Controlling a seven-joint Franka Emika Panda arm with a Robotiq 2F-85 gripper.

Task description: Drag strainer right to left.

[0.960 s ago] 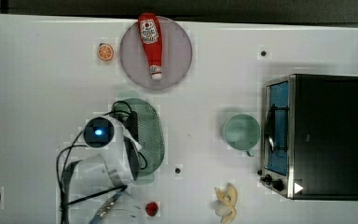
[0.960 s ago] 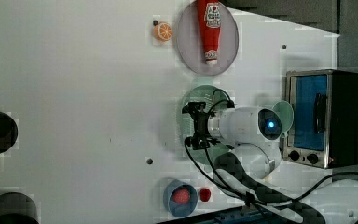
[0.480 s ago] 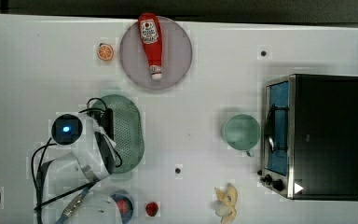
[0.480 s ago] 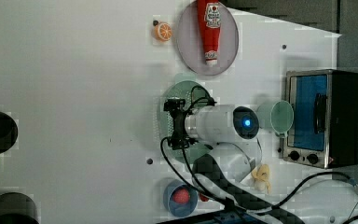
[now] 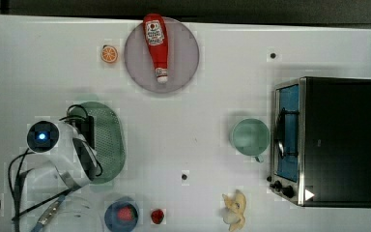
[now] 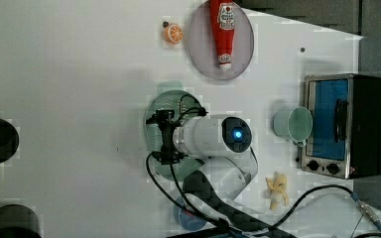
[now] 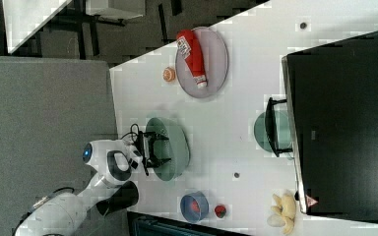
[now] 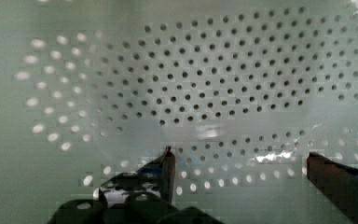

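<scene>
While our claw (image 8: pixel 237 161) hangs inside the strainer (image 5: pixel 107 140), we see its two dark fingers (image 8: pixel 165 168) spread wide apart, gripping nothing, with the perforated pale green bowl wall behind them in the wrist view. In the top view the strainer sits on the white worktop (image 5: pixel 212 96) toward the top view's left edge, partly under our white arm (image 5: pixel 60 159). Farther out, we find a grey plate (image 5: pixel 183 58) carrying a red ketchup bottle (image 5: pixel 156 43) near the far edge, an orange slice (image 5: pixel 109 53) just beside it, a green cup (image 5: pixel 249 137) next to the toaster oven (image 5: pixel 328 140), and a blue bowl (image 5: pixel 121 215) at the near edge.
</scene>
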